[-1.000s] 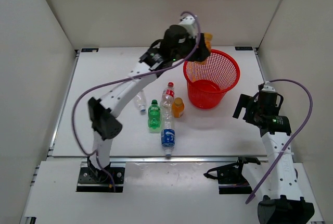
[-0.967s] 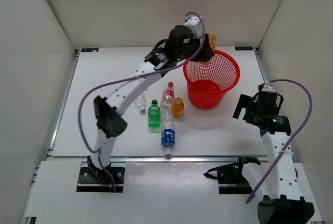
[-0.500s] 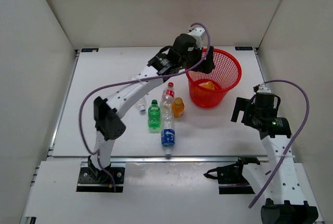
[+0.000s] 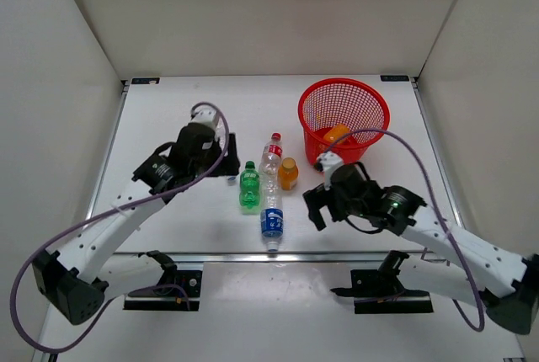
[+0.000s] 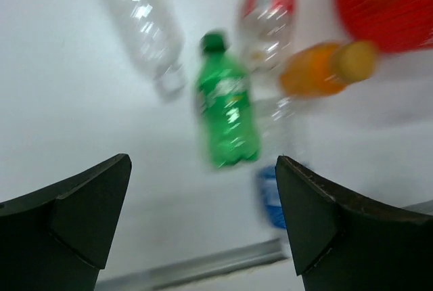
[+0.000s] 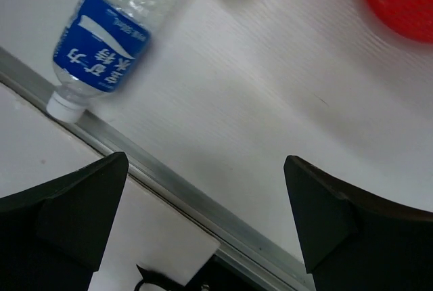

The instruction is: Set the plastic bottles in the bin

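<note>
Left gripper [image 5: 203, 162]: jaws spread, empty, above the small green plastic bottle [image 5: 226, 118] lying left of the round red mesh bin [image 4: 376, 126]. Right gripper [image 6: 204, 162] likewise spread, empty. One stubby orange bottle [image 4: 336, 134] lies inside the bin. Advised: straddle the green body crosswise, descend squarely.

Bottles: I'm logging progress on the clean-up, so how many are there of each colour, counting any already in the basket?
Orange bottles: 2, one of them in the basket, the other on the table
Green bottle: 1
Clear bottles: 3 (red label, blue label, plain)
Total: 6
</note>
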